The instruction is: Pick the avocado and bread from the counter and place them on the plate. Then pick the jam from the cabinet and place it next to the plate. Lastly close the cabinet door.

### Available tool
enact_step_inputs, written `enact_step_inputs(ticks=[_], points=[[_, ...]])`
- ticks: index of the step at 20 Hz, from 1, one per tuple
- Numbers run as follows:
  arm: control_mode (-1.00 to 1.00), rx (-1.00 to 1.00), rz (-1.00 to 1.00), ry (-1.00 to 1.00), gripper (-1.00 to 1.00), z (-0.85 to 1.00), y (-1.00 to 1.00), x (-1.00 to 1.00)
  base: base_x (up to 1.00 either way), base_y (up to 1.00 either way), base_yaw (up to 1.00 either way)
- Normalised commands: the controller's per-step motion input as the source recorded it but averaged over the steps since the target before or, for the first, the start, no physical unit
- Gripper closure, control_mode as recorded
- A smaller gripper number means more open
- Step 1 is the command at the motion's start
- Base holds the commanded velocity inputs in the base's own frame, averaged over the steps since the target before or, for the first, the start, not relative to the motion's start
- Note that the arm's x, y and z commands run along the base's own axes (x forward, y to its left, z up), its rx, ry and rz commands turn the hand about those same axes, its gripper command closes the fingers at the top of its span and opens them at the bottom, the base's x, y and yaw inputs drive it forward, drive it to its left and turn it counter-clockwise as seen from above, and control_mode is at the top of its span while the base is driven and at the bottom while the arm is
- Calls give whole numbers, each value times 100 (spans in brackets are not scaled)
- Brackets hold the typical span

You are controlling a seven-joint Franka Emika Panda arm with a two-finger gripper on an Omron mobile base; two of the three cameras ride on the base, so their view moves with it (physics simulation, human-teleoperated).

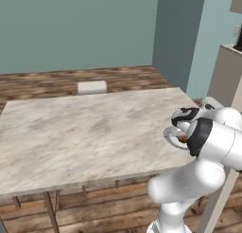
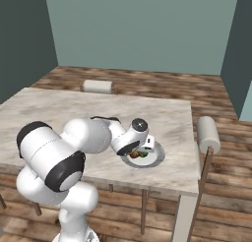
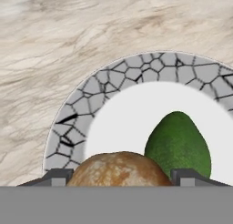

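Note:
The plate [image 3: 136,68] is white with a grey cracked-pattern rim and lies on the pale marble counter [image 1: 85,132] near its right edge; from the right base view I see the plate [image 2: 158,157] under my hand. The dark green avocado [image 3: 178,143] lies on the plate. The round brown bread [image 3: 118,168] sits between my fingertips, just above the plate and beside the avocado. My gripper [image 3: 120,176] is shut on the bread, with both fingers against its sides. The gripper [image 2: 140,152] hovers low over the plate. The jam and the cabinet are out of view.
A white padded stool [image 1: 92,87] stands at the counter's far side. Another pale seat [image 2: 207,130] stands off the right end. A pale grey unit [image 1: 227,76] stands at the far right by the teal wall. The counter's right edge is close to the plate.

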Motion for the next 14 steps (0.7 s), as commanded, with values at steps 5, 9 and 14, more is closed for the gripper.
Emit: enact_step_inputs(ticks=[5, 9, 14], points=[[-100, 0, 2, -1, 100, -7, 1, 0, 0, 0, 0], [-100, -2, 2, 0, -100, -7, 14, -2, 0, 0, 0], [-100, -2, 0, 0, -100, 0, 8, -19, 0, 0, 0]])
